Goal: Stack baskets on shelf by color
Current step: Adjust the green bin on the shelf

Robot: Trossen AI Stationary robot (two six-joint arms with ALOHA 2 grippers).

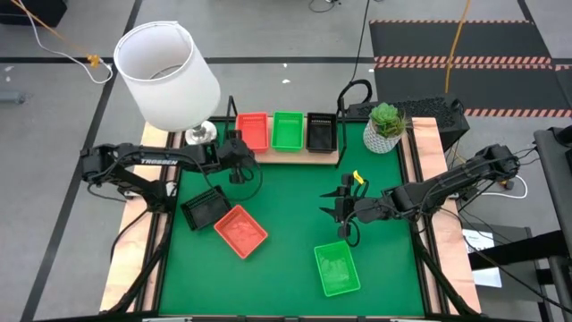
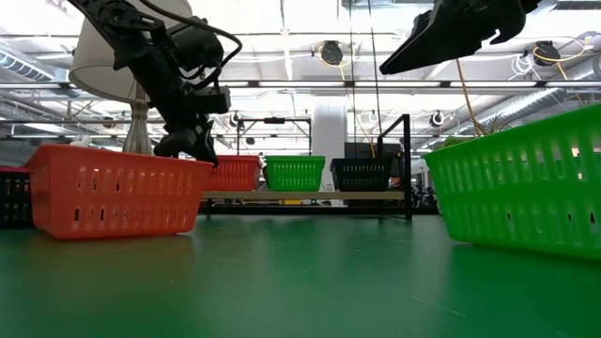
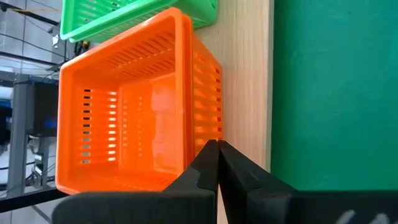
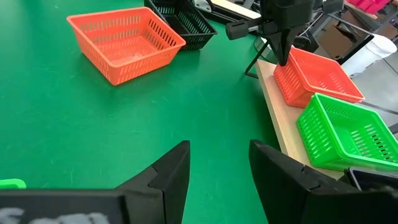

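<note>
A green basket (image 1: 337, 268) lies nearest, long axis running front to back; the orange basket (image 1: 240, 231) and black basket (image 1: 205, 208) lie skewed. The right gripper (image 1: 342, 211) hangs spread, empty. The left gripper (image 1: 239, 166) is pinched closed, empty, just beside the shelf (image 1: 295, 156), where three baskets sit lengthwise front-to-back; stack counts are unclear.

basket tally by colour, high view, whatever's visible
Orange baskets: 2, one on the shelf, one on the mat
Green baskets: 2, one on the shelf, one on the mat
Black baskets: 2, one on the shelf, one on the mat
Total: 6 visible; baskets nested inside others can't be ruled out.
</note>
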